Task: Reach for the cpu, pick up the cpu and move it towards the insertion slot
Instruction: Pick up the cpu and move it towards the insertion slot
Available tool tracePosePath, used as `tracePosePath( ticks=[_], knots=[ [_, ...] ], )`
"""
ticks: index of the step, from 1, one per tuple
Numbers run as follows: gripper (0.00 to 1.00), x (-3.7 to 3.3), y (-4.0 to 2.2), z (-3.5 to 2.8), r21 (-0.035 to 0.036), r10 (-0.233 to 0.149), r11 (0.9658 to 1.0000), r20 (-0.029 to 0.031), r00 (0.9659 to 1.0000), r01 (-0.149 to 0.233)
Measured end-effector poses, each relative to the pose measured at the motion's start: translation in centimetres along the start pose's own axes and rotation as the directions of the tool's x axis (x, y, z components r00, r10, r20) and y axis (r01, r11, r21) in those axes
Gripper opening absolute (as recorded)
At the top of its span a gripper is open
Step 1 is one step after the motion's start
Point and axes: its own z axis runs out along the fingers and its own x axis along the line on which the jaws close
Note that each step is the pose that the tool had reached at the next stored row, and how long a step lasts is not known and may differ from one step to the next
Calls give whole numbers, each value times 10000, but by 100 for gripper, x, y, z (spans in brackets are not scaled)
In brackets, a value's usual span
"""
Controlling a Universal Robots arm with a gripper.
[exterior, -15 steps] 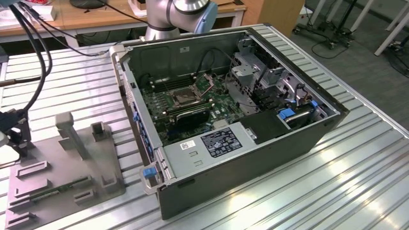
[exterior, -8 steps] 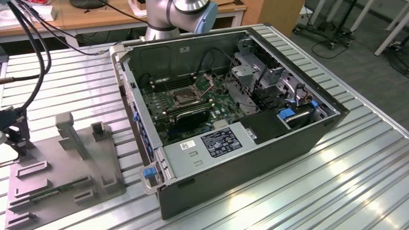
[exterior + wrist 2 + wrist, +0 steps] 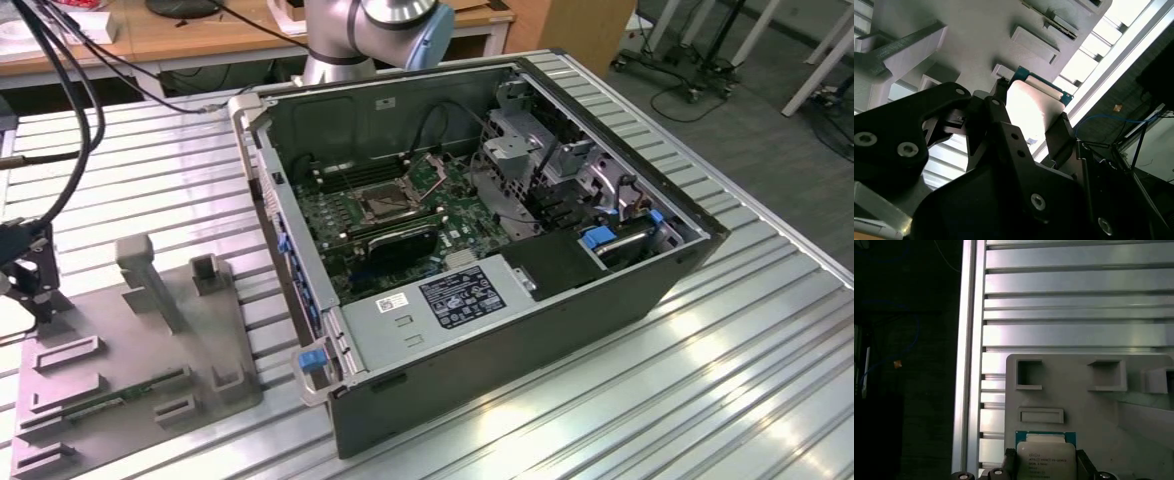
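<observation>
Gripper (image 3: 1030,114) fingers (image 3: 1065,134) look clamped on two opposite edges of the cpu (image 3: 1031,97) — the chip sits at the grey fixture tray (image 3: 969,30), near its rim; I cannot tell whether it is lifted off. It looks light, thin and rigid, with a slick metal lid and probably delicate contacts beneath, so the edges are the place to hold. Well apart from that tray, the insertion slot (image 3: 378,203) lies inside the computer case (image 3: 534,330).

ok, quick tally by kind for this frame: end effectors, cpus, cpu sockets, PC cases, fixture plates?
end effector: 1, shut on the cpu
cpu: 1
insertion slot: 1
computer case: 1
grey fixture plate: 1
Total: 5
</observation>
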Motion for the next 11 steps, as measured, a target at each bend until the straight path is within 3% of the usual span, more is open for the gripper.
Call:
tracePosePath(
  ticks=[11],
  knots=[
    [54, 0, 4, -51, 0, 0, 10000, 0, 10000, 0]
  ],
)
